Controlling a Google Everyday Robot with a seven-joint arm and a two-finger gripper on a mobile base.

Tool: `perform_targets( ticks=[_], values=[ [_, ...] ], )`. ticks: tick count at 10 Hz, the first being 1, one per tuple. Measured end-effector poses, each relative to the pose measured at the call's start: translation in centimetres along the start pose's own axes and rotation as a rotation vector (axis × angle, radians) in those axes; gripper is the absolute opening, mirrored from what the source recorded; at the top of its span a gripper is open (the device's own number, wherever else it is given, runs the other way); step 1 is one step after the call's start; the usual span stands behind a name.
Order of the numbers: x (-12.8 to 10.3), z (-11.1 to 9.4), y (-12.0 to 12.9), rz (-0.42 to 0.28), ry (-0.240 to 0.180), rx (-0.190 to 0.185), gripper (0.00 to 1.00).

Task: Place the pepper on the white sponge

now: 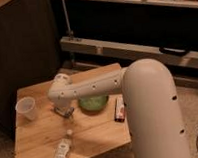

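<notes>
A wooden bench (pixel 95 138) was dimly lit; the claw (pixel 64 111) was seen low beside the green plate (pixel 92 102), its grip not discernible; the pepper, unseen, was presumed there; it was judged light, stiff, best taken mid-length.

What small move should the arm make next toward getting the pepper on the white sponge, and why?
Probably a slight straight lift. The gripper sits low over the table, between the cup and the green plate, and hides what lies under it; neither pepper nor sponge shows clearly.
</notes>
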Motion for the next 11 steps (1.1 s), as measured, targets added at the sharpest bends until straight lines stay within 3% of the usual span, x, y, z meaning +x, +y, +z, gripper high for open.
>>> perform_targets(
  ticks=[4,9,11],
  values=[
    [-1.09,-0.22,0.75,0.039,0.013,-0.009,0.18],
    [-0.87,0.24,0.64,0.049,0.026,0.087,0.18],
    [-0.97,0.40,0.74,0.055,0.021,0.104,0.18]
  ],
)
